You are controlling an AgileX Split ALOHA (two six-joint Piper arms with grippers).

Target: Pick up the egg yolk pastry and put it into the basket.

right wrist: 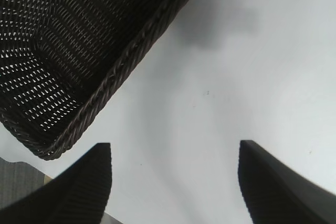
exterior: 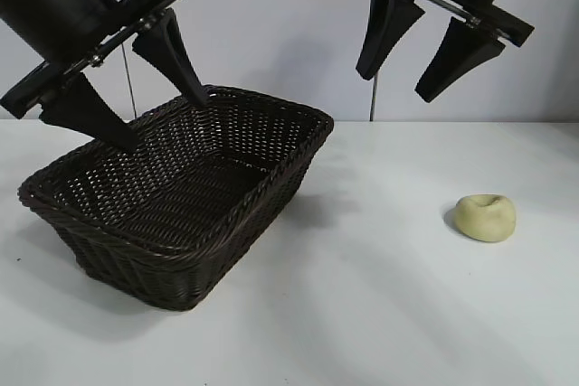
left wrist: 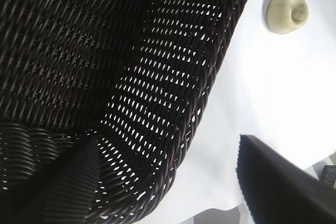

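The egg yolk pastry (exterior: 486, 217), a pale yellow-cream ball with a dimpled top, lies on the white table at the right; the left wrist view shows the pastry (left wrist: 287, 12) too, beyond the basket's corner. The dark brown wicker basket (exterior: 237, 210) stands at the left, with nothing in it. My left gripper (exterior: 167, 119) hangs open above the basket's back rim, holding nothing. High at the back, my right gripper (exterior: 398, 83) is open and empty, well above the table and left of the pastry. In the right wrist view the basket (right wrist: 110, 82) shows, and the pastry is out of view.
The white table (exterior: 362, 314) stretches bare between basket and pastry and toward the front edge. A pale wall stands behind. A thin vertical rod (exterior: 372, 101) rises at the table's back.
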